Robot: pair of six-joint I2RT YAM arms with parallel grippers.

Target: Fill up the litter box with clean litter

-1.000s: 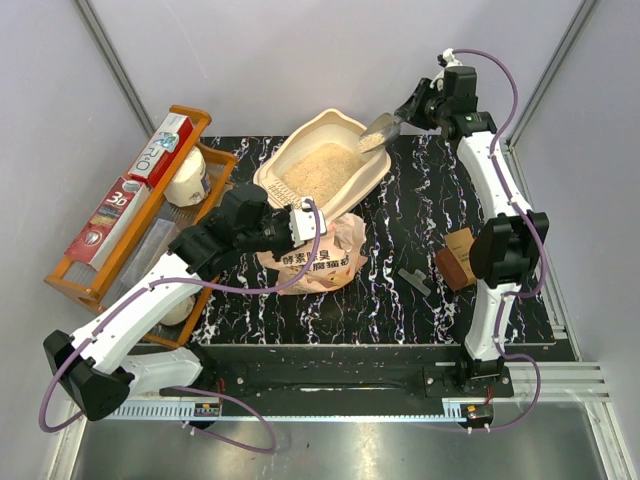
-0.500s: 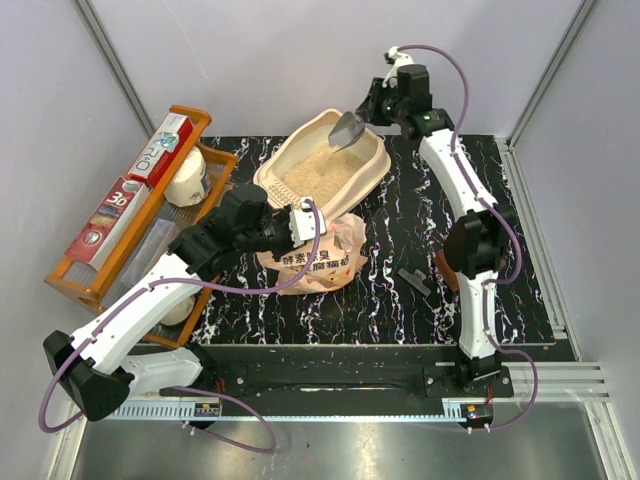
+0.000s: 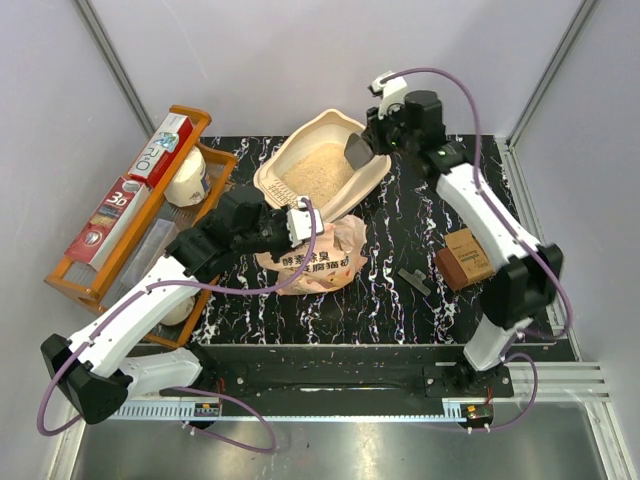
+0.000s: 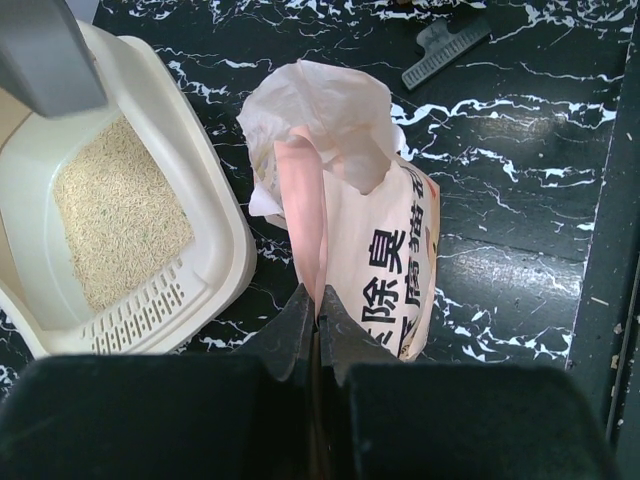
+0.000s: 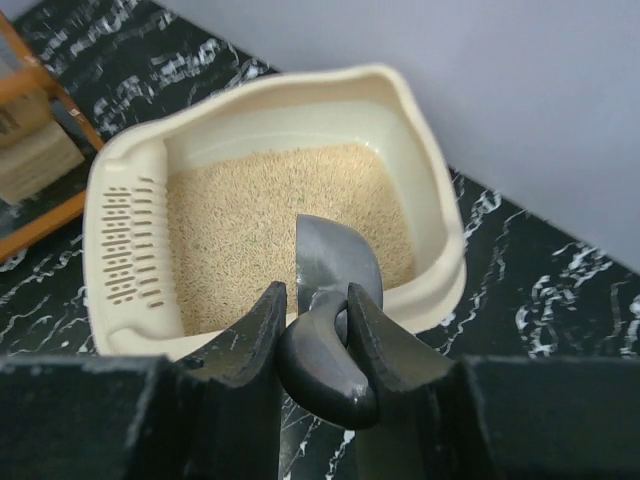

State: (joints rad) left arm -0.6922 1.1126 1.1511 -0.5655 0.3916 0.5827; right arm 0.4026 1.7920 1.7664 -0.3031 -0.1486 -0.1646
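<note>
1. Litter box (image 3: 326, 121): large cream-beige plastic tray with a high curved rim. It sits at the middle of the far edge of the black white-veined marble-pattern worktop (image 3: 400, 225), slotted end toward the left.
2. Clean litter (image 3: 315, 172): pale beige fine granules covering the tray floor in a shallow layer, with the walls bare above it.
3. Scoop (image 5: 335, 262): grey plastic with a rounded blade, turned on its edge above the litter inside the tray's right rim. No load is visible in it.
4. Right gripper (image 5: 316, 295): clamped on the scoop's handle.
5. Bag (image 4: 380, 250): pink crinkled plastic with printed characters, just beside the tray's near rim, its pale mouth crumpled upward.
6. Left gripper (image 4: 317, 300): pinched tight on a fold of the bag's side.
7. Orange wooden rack (image 3: 72, 275): at the worktop's left edge, holding boxes.
8. Brown block (image 3: 465, 258) and grey comb-like piece (image 3: 412, 280): lying toward the right edge.
9. Step in hand, as judged: tipping a scoopful into the tray, the pour apparently finished.
10. Next move calls for: carrying the scoop to the bag's mouth, blade levelled, with the left gripper steadying the bag for another dig.
</note>
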